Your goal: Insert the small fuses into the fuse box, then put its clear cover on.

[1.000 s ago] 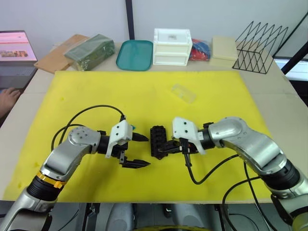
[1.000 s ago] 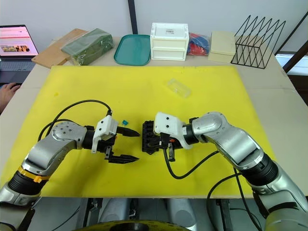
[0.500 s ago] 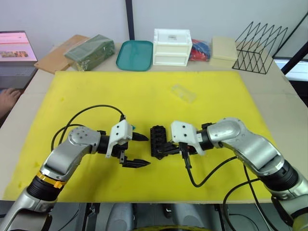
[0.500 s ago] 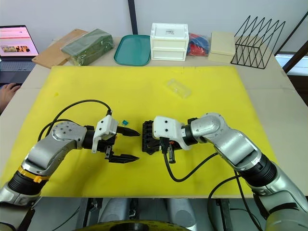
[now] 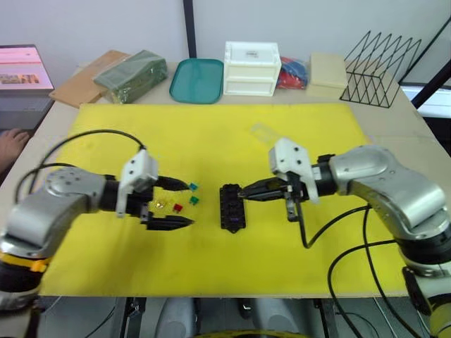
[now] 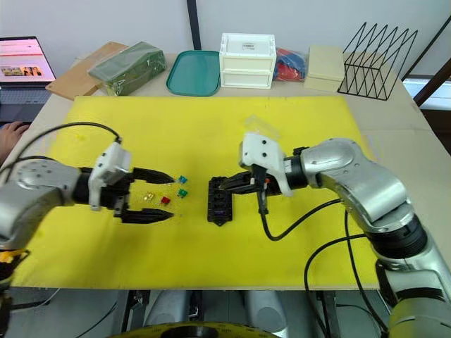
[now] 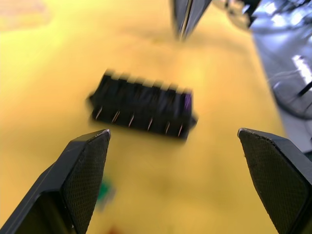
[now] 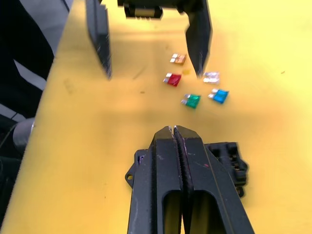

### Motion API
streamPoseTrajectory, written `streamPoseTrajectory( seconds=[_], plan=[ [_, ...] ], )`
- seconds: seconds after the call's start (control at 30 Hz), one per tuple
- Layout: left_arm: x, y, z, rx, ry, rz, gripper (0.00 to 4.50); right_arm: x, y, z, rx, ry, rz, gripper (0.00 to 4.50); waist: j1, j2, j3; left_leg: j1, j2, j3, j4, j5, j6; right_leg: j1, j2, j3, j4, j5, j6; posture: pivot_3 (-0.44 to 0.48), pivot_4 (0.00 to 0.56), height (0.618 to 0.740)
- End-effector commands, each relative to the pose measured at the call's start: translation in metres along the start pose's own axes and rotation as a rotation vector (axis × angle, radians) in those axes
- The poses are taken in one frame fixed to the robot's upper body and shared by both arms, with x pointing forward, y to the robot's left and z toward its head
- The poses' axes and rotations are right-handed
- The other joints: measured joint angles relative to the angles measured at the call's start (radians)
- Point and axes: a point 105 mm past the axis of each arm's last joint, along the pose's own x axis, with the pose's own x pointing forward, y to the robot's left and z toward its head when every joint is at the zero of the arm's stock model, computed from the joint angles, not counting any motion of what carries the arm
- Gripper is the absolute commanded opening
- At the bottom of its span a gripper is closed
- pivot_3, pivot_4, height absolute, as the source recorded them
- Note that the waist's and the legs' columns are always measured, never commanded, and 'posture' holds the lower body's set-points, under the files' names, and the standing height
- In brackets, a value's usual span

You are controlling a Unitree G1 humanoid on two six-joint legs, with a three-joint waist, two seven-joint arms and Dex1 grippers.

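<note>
The black fuse box (image 5: 231, 208) lies mid-mat, with a purple fuse (image 7: 186, 101) in a slot at its near end. Several small fuses lie loose just to its left: teal (image 5: 194, 186), green (image 5: 194, 200), red (image 5: 177, 208), yellow (image 5: 161, 204) and a pale one (image 8: 211, 76). My left gripper (image 5: 184, 204) is open, its fingers straddling these fuses without touching them. My right gripper (image 5: 243, 193) is shut on nothing, its tip hovering at the box's far right corner. The clear cover (image 5: 264, 132) rests on the mat beyond the right gripper.
Along the table's back edge stand a teal tray (image 5: 197, 79), a white drawer box (image 5: 251, 68), a green bundle (image 5: 130, 74) and a black wire rack (image 5: 380, 67). A person's hand (image 5: 8, 144) rests at the far left by a laptop.
My left arm has drawn back to the left, uncovering the loose fuses. My right gripper has lifted off the fuse box's right side, fingers shut.
</note>
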Motion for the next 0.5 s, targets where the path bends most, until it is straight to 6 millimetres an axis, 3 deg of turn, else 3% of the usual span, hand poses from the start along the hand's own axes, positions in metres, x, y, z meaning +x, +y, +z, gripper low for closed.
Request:
streamPoseTrajectory(
  seconds=[0.03,0.1,0.23,0.43,0.5],
  plan=[
    [-0.034,0.006,0.000,-0.009,0.038,0.093,4.50,-0.025,-0.005,-0.003,-0.031,0.028,-0.055,0.42,0.001,0.000,0.000,0.000,0.000,0.000,0.000,0.000,0.000,0.000,0.000,0.000,0.000,0.000,0.000,0.000,0.150,0.740],
    [-0.052,0.010,-0.005,-0.024,0.076,0.145,4.50,-0.037,-0.007,-0.011,-0.024,0.064,-0.083,0.87,0.003,0.000,0.000,0.000,0.000,0.000,0.000,0.000,0.000,0.000,0.000,0.000,-0.001,0.000,0.000,0.000,0.150,0.740],
    [-0.099,0.018,-0.025,-0.086,0.153,0.286,4.50,-0.076,-0.016,-0.038,0.019,0.186,-0.182,2.30,0.003,0.000,0.000,0.000,0.000,0.001,0.000,0.000,0.000,0.000,0.000,0.000,-0.001,0.000,0.000,0.000,0.150,0.740],
    [-0.135,0.025,-0.045,-0.129,0.199,0.399,4.50,-0.108,-0.023,-0.063,0.055,0.281,-0.267,4.48,-0.002,0.000,0.000,0.001,0.000,0.005,0.000,0.000,0.000,0.000,0.000,0.000,-0.001,0.000,0.000,0.000,0.150,0.740],
    [-0.140,0.027,-0.049,-0.138,0.201,0.415,4.50,-0.113,-0.024,-0.069,0.063,0.301,-0.283,4.48,-0.001,0.000,0.000,0.001,0.000,0.006,0.000,0.000,0.000,0.000,0.001,0.000,-0.001,0.000,0.000,0.000,0.150,0.740]
  ],
)
